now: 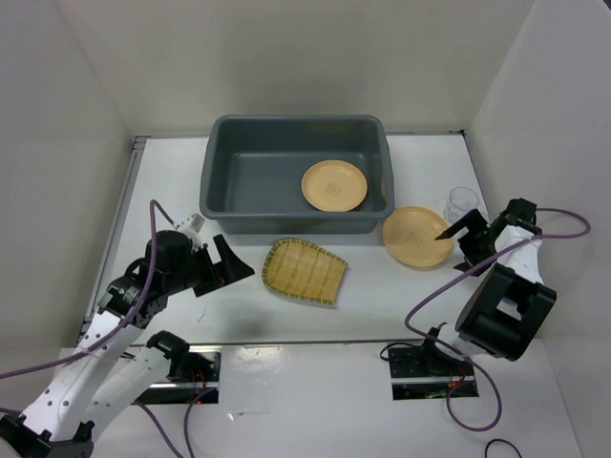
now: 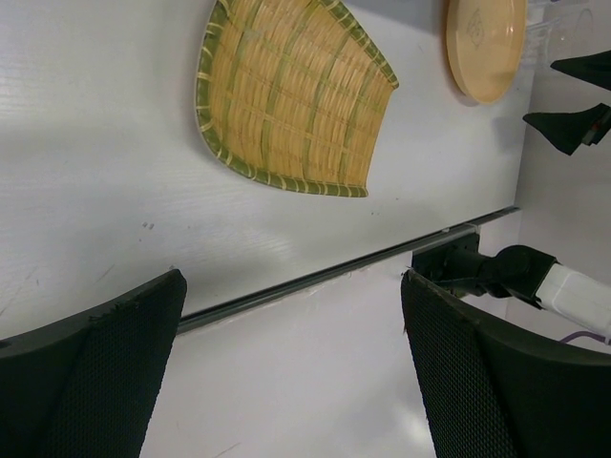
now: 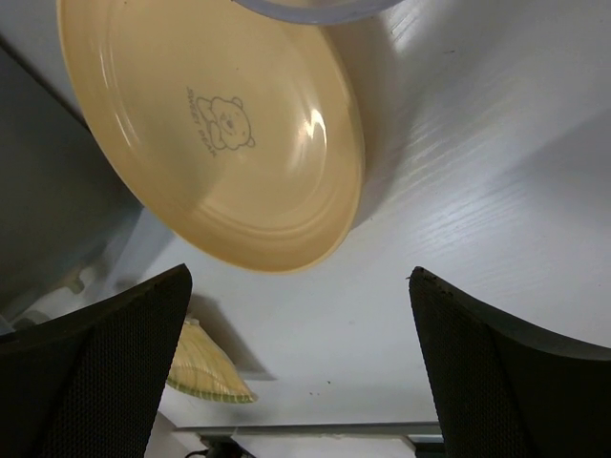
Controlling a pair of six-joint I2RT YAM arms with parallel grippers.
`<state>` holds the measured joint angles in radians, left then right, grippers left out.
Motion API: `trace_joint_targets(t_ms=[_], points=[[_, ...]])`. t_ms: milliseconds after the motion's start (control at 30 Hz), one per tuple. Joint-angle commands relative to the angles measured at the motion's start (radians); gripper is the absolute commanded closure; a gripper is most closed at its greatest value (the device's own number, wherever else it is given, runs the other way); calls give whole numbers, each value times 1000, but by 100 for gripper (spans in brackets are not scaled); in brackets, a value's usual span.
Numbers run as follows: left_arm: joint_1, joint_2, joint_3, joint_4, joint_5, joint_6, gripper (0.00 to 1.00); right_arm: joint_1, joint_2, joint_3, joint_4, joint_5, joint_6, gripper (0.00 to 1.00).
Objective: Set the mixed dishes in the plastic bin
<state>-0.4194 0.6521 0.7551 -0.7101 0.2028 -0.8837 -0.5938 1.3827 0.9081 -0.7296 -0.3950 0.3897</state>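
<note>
While one tan-orange plate [image 1: 334, 185] lay flat inside the plastic bin [image 1: 296, 122], toward its right end, the other two dishes sat out on the table [image 1: 172, 191]: a second tan-orange plate [image 1: 417, 236] just off the bin's near right corner, and the yellow ribbed tray [image 1: 305, 271] just in front of the bin's near wall. By that count the job looked about a third done, with the second plate the likely step in hand. The right gripper [image 1: 453, 246] hung close beside that plate's right edge, jaws spread wide and holding nothing; the right wrist view showed the plate [image 3: 220, 134] just ahead of the fingers. The left gripper [image 1: 227, 272] also stood apart and empty, aimed at the tray from the left but well short of it. Next, the right jaws would probably need to straddle the plate's rim, pinch it, lift and carry it over the bin wall, taking care with the clear glass [image 1: 461, 202] standing just behind. Counted: two plates, one tray, one bin, one glass.
</note>
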Motion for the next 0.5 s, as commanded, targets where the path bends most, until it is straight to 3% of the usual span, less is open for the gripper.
trace_joint_targets(t_ms=[0,467], points=[[7,-6,-19,32,-11,-21,0,-3,13,-11,44,18,-15,1],[16,-68,-37,9,-49,-60,0,49,217,49,93,78,-100,1]])
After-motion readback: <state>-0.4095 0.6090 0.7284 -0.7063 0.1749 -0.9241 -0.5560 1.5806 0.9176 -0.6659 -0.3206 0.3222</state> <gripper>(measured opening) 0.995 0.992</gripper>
